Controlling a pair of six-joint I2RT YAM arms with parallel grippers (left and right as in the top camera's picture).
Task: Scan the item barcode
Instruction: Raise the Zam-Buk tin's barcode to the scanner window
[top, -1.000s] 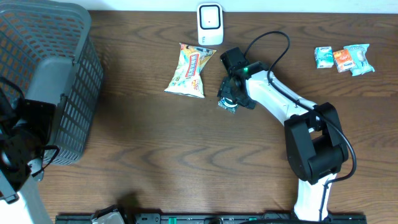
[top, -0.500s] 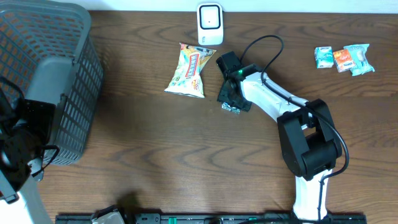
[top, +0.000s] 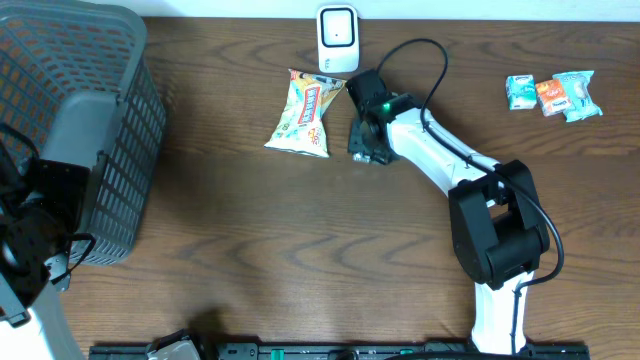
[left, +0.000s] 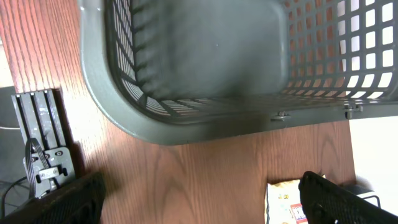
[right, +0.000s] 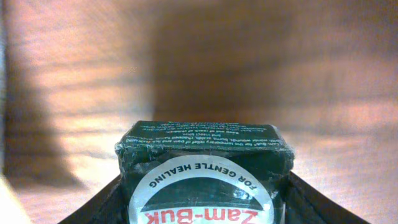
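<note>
The right end effector (top: 366, 146) is low over the desk (top: 300, 250), just beside the right edge of the yellow snack bag (top: 305, 112) and below the white scanner (top: 338, 38). In the right wrist view the dark green Zam-Buk box (right: 205, 146) fills the gap between the two fingers (right: 109, 205), which are still closing, so this end effector is not yet closed on the box. I cannot tell if the box touches the desk. The left end effector (left: 202, 202) stands wide with nothing between its fingers, near the rim of the grey basket (left: 186, 124). Three small packets (top: 550, 95) lie close together at the far right.
</note>
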